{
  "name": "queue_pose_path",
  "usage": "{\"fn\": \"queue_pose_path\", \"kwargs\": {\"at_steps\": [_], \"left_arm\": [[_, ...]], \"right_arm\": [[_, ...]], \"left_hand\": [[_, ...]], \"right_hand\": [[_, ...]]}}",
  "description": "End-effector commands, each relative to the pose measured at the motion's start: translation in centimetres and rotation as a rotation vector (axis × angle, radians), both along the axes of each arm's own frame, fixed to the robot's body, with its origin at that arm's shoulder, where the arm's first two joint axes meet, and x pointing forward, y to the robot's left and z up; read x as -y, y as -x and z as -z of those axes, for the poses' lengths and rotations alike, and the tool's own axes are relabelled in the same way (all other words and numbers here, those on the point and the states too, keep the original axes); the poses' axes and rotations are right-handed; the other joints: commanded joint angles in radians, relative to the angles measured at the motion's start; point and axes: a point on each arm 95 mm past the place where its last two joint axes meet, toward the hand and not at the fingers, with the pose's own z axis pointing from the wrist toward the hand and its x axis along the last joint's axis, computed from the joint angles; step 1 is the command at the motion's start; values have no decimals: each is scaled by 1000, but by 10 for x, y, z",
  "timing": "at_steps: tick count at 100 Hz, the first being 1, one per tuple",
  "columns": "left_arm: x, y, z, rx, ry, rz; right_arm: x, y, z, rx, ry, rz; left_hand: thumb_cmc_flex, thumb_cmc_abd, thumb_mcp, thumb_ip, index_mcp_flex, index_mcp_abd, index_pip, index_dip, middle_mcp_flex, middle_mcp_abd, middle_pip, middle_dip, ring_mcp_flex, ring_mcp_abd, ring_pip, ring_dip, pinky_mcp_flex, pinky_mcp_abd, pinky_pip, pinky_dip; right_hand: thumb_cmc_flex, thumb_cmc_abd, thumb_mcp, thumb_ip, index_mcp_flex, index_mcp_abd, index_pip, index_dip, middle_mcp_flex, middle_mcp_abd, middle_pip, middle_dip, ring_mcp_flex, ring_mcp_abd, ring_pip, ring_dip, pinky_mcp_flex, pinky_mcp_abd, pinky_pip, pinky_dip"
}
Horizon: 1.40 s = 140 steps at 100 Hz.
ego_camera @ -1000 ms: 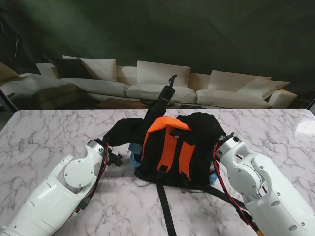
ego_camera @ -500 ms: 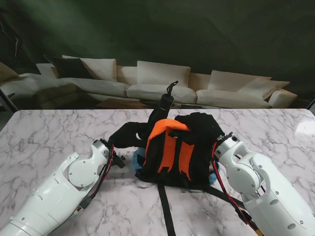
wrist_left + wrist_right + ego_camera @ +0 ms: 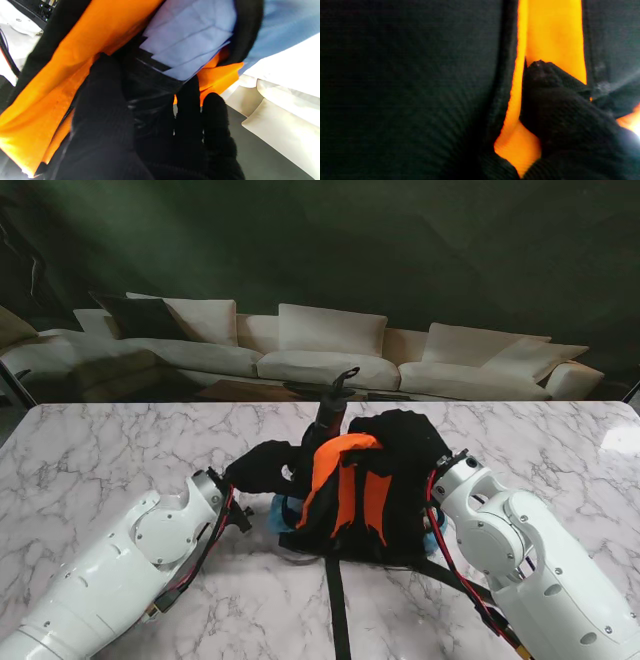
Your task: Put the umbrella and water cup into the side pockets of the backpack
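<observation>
On a marble counter (image 3: 120,445), the gloved left hand (image 3: 262,467) wraps its fingers (image 3: 105,100) around a black umbrella (image 3: 328,412), which rises upright at the left side of the black-and-orange backpack (image 3: 365,490). At the backpack's right side, the gloved right hand (image 3: 408,442) presses against the fabric; its grip cannot be told. The water cup cannot be made out.

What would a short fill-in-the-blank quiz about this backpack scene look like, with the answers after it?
1. The backpack is black and ____.
2. The left hand wears a ____ glove.
3. The backpack rests on a ____-patterned table.
4. The umbrella sticks up on the backpack's side that is ____ from me.

Answers: orange; black; marble; farther
</observation>
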Motion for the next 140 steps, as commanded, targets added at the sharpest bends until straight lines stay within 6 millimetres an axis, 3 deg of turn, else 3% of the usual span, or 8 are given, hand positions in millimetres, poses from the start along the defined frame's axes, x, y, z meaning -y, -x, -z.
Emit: {"fn": "queue_pose_path", "kwargs": {"at_steps": [1, 38, 80, 105, 114, 121, 127, 140], "left_arm": [[6, -1, 4, 7, -23, 27], [9, -11, 9, 115, -138, 79], [-43, -12, 23, 69, -255, -38], [-51, -11, 35, 0, -358, -33], [-48, -13, 35, -16, -363, -33], [-48, -13, 33, -21, -391, -29], [-51, -14, 31, -16, -409, -39], [-57, -12, 24, -44, -407, -74]], "right_arm": [[-1, -2, 3, -13, 3, 6], [-3, -3, 4, -18, 1, -1], [-1, -1, 1, -6, 9, -2], [-6, -3, 1, -12, 12, -12], [-6, -3, 1, -15, 14, -14], [-6, -3, 1, -15, 14, -15], [-6, -2, 1, -13, 14, -14], [-5, -2, 0, -11, 15, -13]], "left_hand": [[164, 133, 143, 53, 111, -313, 91, -10, -34, -183, 26, -25, 7, -60, -47, -17, -18, -60, -20, -8], [159, 150, 152, 51, 108, -317, 68, -2, -69, -184, 66, -57, -9, -66, -69, -33, -25, -70, -34, -14], [159, 165, 145, 48, 104, -307, 67, -3, -54, -176, 58, -44, -78, -56, -83, -52, -80, -54, -55, -17], [143, 221, 100, 39, 58, -266, 2, -2, -139, -157, 85, -78, -176, -52, -117, -142, -151, -11, -95, 6], [85, 242, 63, 35, 27, -213, -66, 27, -224, -116, 134, -112, -222, -31, -131, -150, -182, -2, -122, 13], [-58, 304, 34, 24, -54, -94, -269, 94, -372, -8, 148, -202, -331, 28, -151, -140, -234, 0, -175, 9], [-135, 343, 19, 20, -104, -23, -368, 75, -454, 34, 123, -214, -400, 55, -172, -145, -272, -3, -228, -11], [-334, 302, 8, 10, -269, 81, -532, 28, -693, 160, 42, -248, -567, 125, -208, -162, -367, 11, -349, -62]], "right_hand": [[139, 113, 104, 82, 30, -109, 74, 24, -11, -23, -5, -2, 22, 1, 35, -2, 7, -8, 37, -3], [139, 112, 104, 82, 29, -110, 74, 24, -11, -23, -5, -2, 22, 0, 35, -2, 7, -8, 37, -3], [139, 113, 105, 82, 31, -111, 73, 24, -11, -23, -6, -2, 22, 1, 35, -2, 7, -8, 37, -3], [139, 112, 105, 82, 30, -112, 73, 25, -11, -22, -6, -2, 22, 0, 36, -2, 7, -8, 37, -3], [138, 112, 105, 82, 30, -111, 73, 25, -10, -23, -6, -2, 22, 1, 36, -2, 7, -8, 37, -3], [138, 112, 105, 82, 31, -111, 73, 25, -10, -24, -6, -2, 22, 0, 36, -1, 7, -8, 37, -3], [138, 112, 105, 82, 31, -111, 73, 25, -10, -23, -6, -2, 22, 0, 36, -1, 7, -8, 37, -3], [138, 111, 106, 82, 31, -111, 73, 24, -10, -23, -6, -2, 22, 1, 36, -1, 7, -8, 37, -3]]}}
